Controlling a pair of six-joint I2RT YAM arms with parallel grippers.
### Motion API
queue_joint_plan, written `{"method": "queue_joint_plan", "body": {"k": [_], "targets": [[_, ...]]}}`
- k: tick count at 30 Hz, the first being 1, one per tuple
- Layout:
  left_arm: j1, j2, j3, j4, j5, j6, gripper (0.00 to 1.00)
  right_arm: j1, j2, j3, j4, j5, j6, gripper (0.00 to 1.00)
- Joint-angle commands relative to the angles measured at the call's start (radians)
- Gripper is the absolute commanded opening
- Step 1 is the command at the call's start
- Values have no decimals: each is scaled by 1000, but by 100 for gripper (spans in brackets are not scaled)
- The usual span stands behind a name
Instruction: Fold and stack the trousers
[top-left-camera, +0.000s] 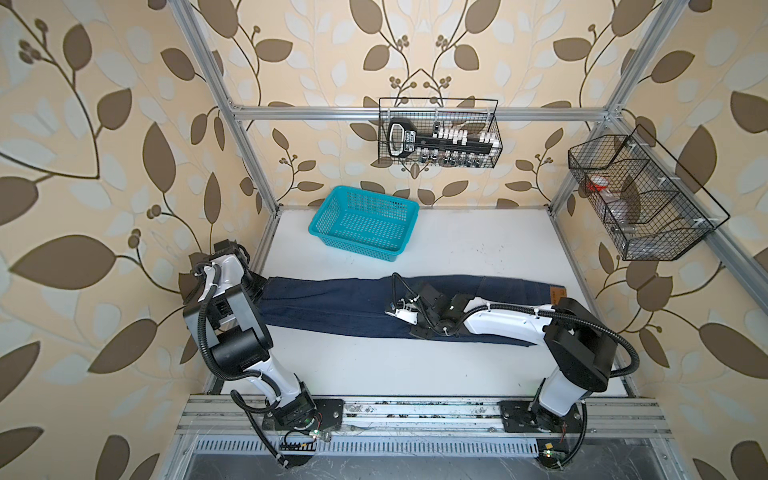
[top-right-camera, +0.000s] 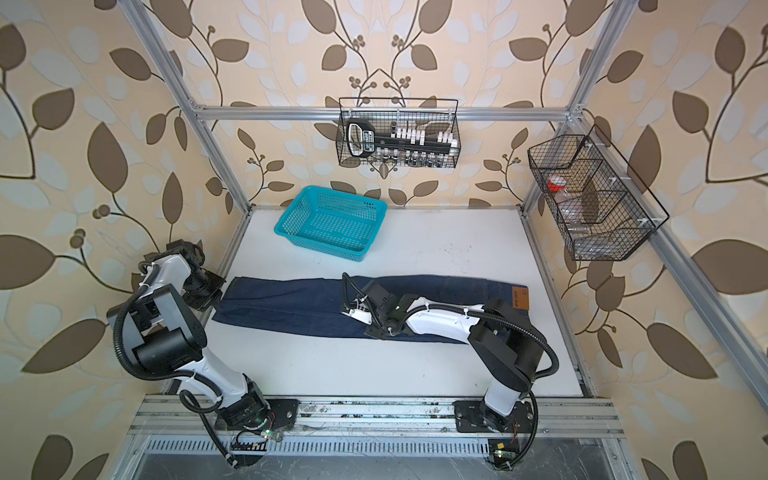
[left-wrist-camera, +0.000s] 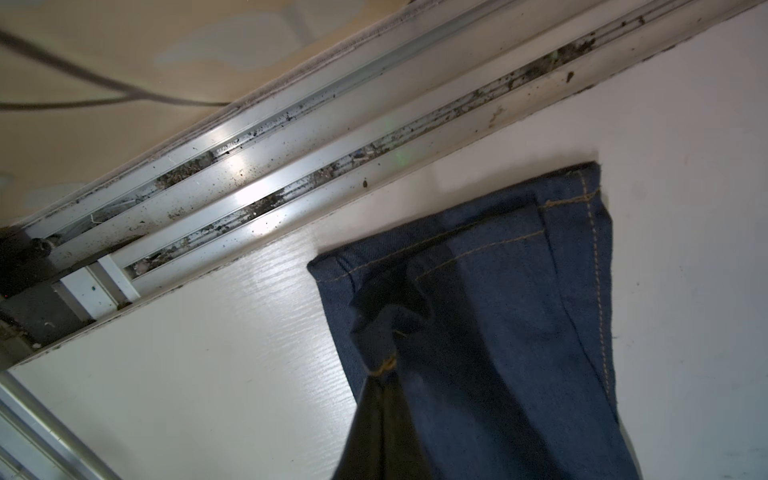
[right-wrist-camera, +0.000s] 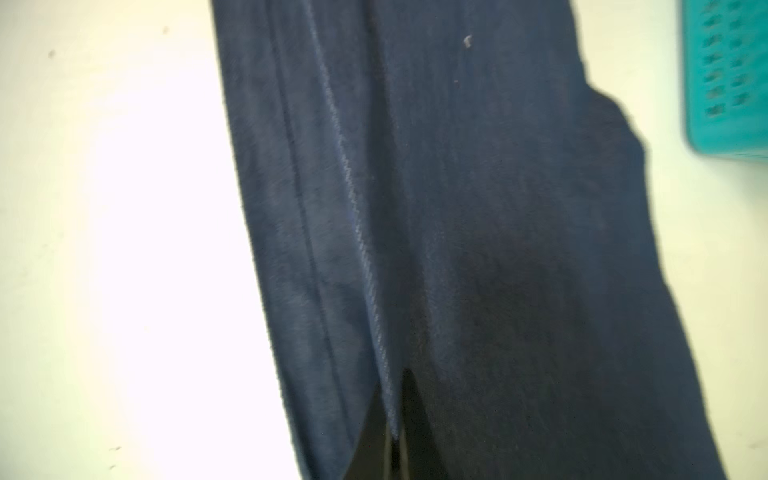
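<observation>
The dark navy trousers (top-left-camera: 332, 303) (top-right-camera: 291, 303) lie stretched lengthwise across the white table (top-left-camera: 457, 249), doubled leg over leg. Their tan waistband patch (top-left-camera: 556, 296) (top-right-camera: 520, 300) is at the right end and the hems are at the left. My left gripper (left-wrist-camera: 380, 374) (top-right-camera: 212, 291) sits at the hem end, by the table's left edge. It is shut on a bunched pinch of hem fabric with orange stitching. My right gripper (right-wrist-camera: 394, 399) (top-left-camera: 390, 309) reaches in from the right to the middle of the legs. It is shut on a raised ridge of denim (right-wrist-camera: 498, 208).
A teal plastic basket (top-left-camera: 324, 208) (top-right-camera: 291, 208) (right-wrist-camera: 727, 75) stands at the back of the table, behind the trousers. Black wire baskets hang on the back rail (top-left-camera: 440, 133) and the right rail (top-left-camera: 640, 199). An aluminium frame rail (left-wrist-camera: 291, 137) runs beside the hems.
</observation>
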Motion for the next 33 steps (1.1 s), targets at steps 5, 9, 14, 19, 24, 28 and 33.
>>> {"method": "queue_joint_plan", "body": {"k": [5, 9, 14, 19, 24, 28, 33], "targets": [[8, 2, -27, 35, -56, 36, 0, 69, 72, -30, -12, 22, -25, 12], [8, 18, -44, 46, -58, 39, 0, 77, 80, -26, -8, -2, -11, 16], [8, -13, -86, 43, -172, 33, 4, 80, 55, -38, -21, -52, 4, 28], [8, 2, -100, 39, -233, 19, 18, 70, -33, -50, -46, -87, 50, 42], [8, -35, -96, 27, -214, 26, 45, 19, -195, -98, -49, -125, 161, 50], [-1, -94, -76, -17, -121, 32, 60, -98, -337, -160, -38, -158, 317, 51], [-112, -180, -73, -74, 2, 19, 66, -365, -463, -215, -90, -177, 611, 53]]}}
